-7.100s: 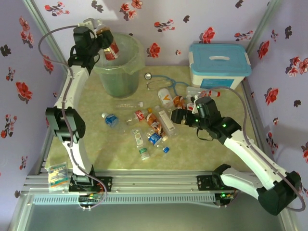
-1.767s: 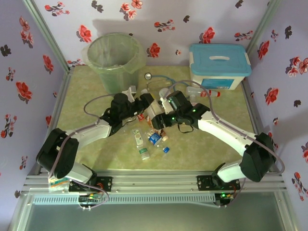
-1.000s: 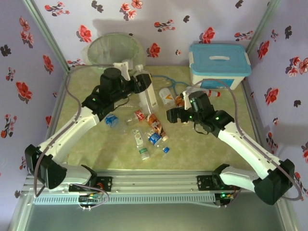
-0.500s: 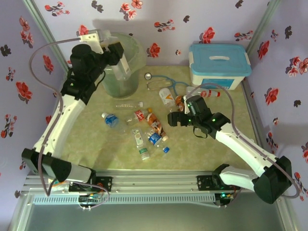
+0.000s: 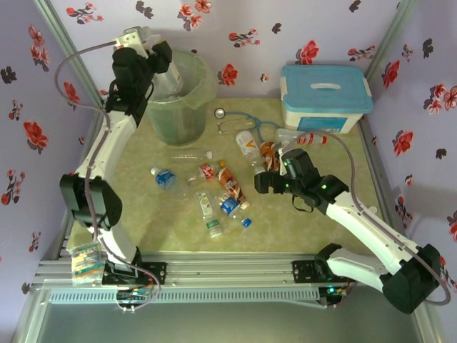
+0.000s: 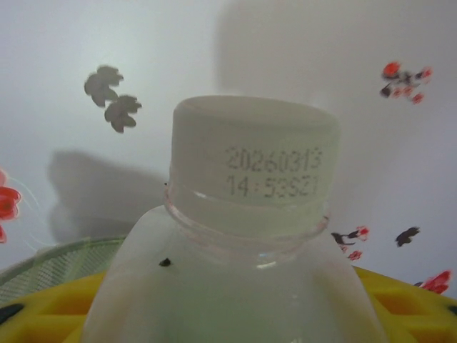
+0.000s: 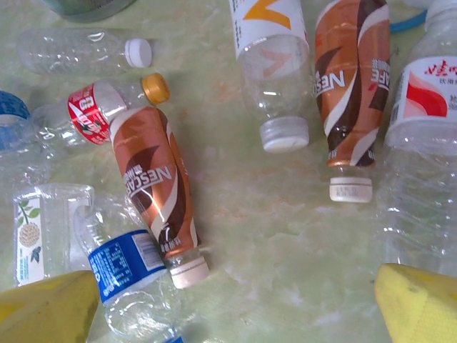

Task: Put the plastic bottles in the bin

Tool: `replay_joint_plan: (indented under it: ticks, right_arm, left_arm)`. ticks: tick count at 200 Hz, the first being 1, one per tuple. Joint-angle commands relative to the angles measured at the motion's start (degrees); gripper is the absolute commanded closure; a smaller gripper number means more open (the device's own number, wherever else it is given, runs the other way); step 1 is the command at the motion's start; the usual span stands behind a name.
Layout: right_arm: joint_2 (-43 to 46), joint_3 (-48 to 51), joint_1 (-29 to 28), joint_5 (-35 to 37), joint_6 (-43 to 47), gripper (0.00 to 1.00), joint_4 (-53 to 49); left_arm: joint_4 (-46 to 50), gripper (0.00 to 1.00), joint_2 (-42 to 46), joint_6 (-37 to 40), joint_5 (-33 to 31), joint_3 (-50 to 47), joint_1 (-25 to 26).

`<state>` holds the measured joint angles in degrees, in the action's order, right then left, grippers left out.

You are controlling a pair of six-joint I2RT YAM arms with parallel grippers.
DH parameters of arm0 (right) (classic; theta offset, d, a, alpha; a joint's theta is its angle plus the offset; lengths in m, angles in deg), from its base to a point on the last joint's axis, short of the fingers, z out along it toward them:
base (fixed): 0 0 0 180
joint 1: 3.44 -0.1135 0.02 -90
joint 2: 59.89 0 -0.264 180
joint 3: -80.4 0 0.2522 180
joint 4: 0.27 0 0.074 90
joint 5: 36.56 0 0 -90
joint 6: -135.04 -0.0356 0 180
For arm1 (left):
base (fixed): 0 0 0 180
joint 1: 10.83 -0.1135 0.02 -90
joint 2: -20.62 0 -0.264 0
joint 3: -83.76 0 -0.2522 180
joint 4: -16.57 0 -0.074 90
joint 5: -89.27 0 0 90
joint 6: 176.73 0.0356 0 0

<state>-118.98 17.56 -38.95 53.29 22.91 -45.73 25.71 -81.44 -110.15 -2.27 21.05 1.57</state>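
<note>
Flowered walls close three sides of the green marbled desk [image 5: 143, 207], which lies bare along its near and left edges. Left tool [image 5: 163, 63] grips a clear white-capped plastic bottle [image 6: 253, 164] over the rim of the tall translucent grey-green bin [image 5: 178, 118] in the far-left corner. Right tool [image 7: 235, 307] hangs spread wide and empty above loose bottles [image 5: 225, 189] scattered mid-desk. A white blue-lidded box [image 5: 325, 96] sits against the far-right wall.

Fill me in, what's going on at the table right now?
The left gripper holds a clear white-capped bottle up over the bin, not yet released. The right gripper hangs open above the loose bottles lying on the table, gripping nothing.
</note>
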Motion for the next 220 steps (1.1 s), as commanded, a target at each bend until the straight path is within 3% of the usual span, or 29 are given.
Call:
replay_joint_plan:
  ticks: [1, 26, 76, 107, 127, 151, 207, 220]
  right_arm:
    - [1.3, 0.9, 0.1, 1.7, 0.1, 0.01, -3.0]
    - [1.1, 1.5, 0.2, 1.6, 0.3, 0.01, -3.1]
    - [-0.1, 2.0, 0.2, 1.1, -0.7, 0.01, -1.6]
    - [-2.0, 0.8, 0.2, 1.1, -0.3, 0.01, -1.3]
    - [-3.1, 0.2, 0.1, 0.5, -0.3, 0.01, -1.1]
    - [-3.4, -0.5, 0.2, 0.8, 0.0, 0.01, -1.3]
    - [-3.4, 0.4, 0.2, 1.3, -1.1, 0.01, 0.1]
    - [-3.4, 0.5, 0.1, 1.2, -1.3, 0.01, 0.5]
  left_arm:
    - [8.8, 1.0, -5.2, 2.8, -0.9, 7.9, -0.6]
    - [17.4, 1.0, -11.9, 3.5, 0.1, 16.3, -0.7]
    - [26.7, 1.0, -19.5, -2.2, 1.5, 21.1, -0.7]
    - [35.7, 0.98, -25.5, -3.9, 6.7, 28.4, -0.8]
    - [39.6, 0.81, -28.5, -4.6, 7.4, 30.5, -0.8]
    - [40.5, 0.7, -30.1, -4.4, 7.6, 30.1, -0.8]
    - [38.7, 0.11, -30.3, -5.4, 8.8, 28.4, -0.8]
    - [38.5, 0.0, -30.2, -5.2, 8.9, 28.3, -0.7]
